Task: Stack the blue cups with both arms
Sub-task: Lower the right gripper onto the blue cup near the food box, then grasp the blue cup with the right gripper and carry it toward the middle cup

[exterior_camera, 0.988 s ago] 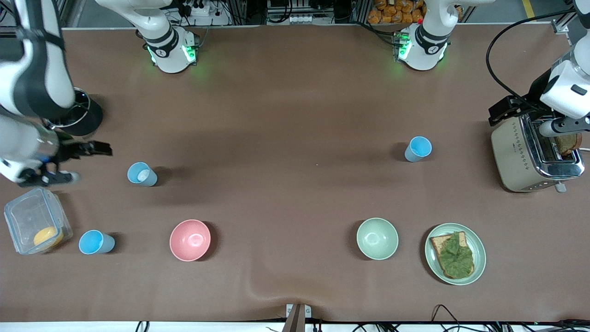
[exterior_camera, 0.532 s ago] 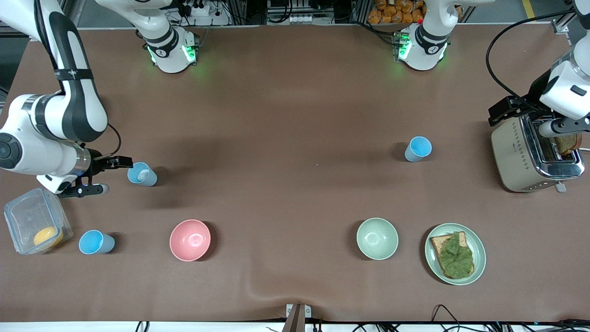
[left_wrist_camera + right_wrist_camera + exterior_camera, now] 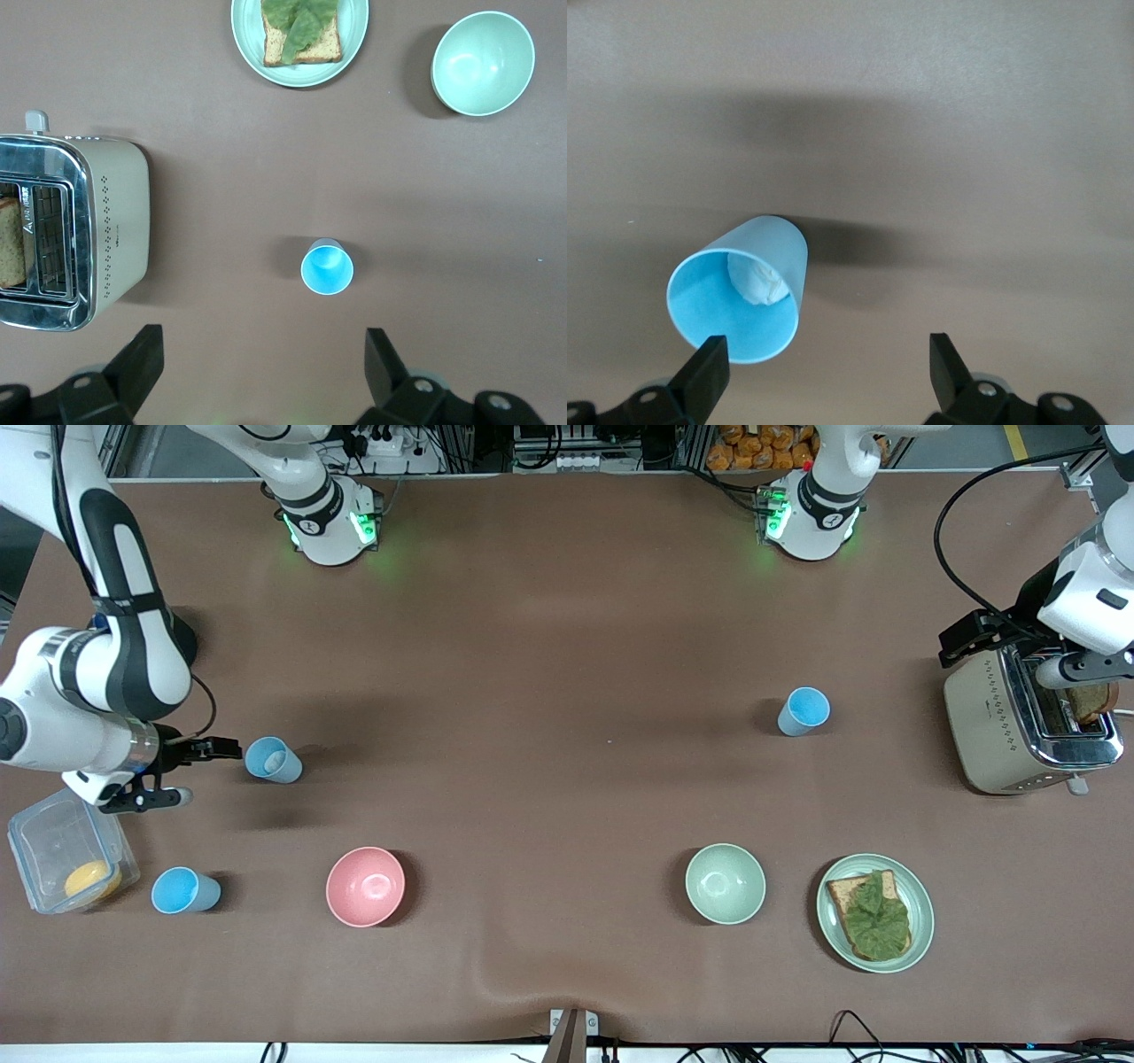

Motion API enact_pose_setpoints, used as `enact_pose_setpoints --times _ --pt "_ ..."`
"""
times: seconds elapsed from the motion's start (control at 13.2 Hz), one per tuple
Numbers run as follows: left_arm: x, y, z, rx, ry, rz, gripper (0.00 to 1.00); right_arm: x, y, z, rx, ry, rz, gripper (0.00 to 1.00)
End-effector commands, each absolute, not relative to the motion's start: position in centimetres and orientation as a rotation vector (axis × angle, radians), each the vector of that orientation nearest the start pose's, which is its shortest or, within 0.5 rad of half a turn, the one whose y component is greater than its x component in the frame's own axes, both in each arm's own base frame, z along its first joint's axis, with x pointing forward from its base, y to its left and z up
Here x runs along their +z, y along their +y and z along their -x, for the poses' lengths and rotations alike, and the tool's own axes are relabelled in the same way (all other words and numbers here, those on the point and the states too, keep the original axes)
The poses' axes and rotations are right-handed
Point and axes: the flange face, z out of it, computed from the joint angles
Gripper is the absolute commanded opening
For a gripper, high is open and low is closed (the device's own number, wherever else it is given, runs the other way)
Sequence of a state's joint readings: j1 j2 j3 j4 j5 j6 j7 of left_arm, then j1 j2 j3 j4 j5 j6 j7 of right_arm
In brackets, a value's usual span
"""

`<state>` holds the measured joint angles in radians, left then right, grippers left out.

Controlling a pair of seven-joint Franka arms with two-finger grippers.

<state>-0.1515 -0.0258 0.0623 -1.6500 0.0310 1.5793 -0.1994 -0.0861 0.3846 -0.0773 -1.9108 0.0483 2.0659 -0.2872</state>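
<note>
A pale blue cup (image 3: 273,760) with a white spot inside stands toward the right arm's end of the table; it also shows in the right wrist view (image 3: 740,292). My right gripper (image 3: 202,772) is open and empty just beside it, with one finger by its rim (image 3: 826,354). A brighter blue cup (image 3: 184,890) stands nearer the camera, next to a clear box. Another blue cup (image 3: 804,710) stands toward the left arm's end and shows in the left wrist view (image 3: 327,268). My left gripper (image 3: 1076,666) (image 3: 263,354) waits, open and empty, high over the toaster.
A pink bowl (image 3: 365,886) and a green bowl (image 3: 725,883) sit nearer the camera. A plate (image 3: 921,921) holds toast with lettuce. A toaster (image 3: 1001,726) holds a bread slice. A clear box (image 3: 53,841) holds something orange.
My right arm came down toward the pale blue cup. The left arm and the cups have not moved.
</note>
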Motion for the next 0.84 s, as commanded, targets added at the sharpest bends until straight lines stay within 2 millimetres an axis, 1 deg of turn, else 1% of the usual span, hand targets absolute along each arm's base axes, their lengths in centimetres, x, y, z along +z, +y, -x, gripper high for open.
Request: enact_pose_setpoints --times 0.0,0.08,0.3,0.38,0.53,0.61,0.68,0.76 --pt "60.7 -4.4 -54.4 0.073 -0.199 3.096 1.00 26.4 -8.9 -58.9 0.321 -0.126 3.018 1.00" --pt "60.8 -4.4 -54.4 0.070 -0.201 3.096 1.00 25.6 -8.8 -58.9 0.324 -0.131 3.019 1.00" --pt "60.6 -4.4 -54.4 0.074 -0.201 3.092 1.00 24.2 -8.9 -58.8 0.347 -0.134 3.015 1.00" --pt "60.7 -4.4 -54.4 0.073 -0.199 3.096 1.00 23.9 -8.8 -58.7 0.358 -0.138 3.012 0.98" --pt "60.6 -3.8 -54.5 0.077 -0.204 3.102 1.00 23.6 -8.5 -58.6 0.373 -0.152 3.007 0.38" --pt "60.6 -3.8 -54.5 0.077 -0.211 3.101 1.00 23.5 -8.5 -58.5 0.382 -0.150 3.005 0.10" --pt "60.5 -3.8 -54.5 0.079 -0.211 3.101 1.00 23.2 -8.6 -58.5 0.389 -0.145 3.004 0.00" --pt "60.6 -3.8 -54.5 0.078 -0.209 3.103 1.00 23.0 -8.6 -58.4 0.392 -0.133 2.996 0.00"
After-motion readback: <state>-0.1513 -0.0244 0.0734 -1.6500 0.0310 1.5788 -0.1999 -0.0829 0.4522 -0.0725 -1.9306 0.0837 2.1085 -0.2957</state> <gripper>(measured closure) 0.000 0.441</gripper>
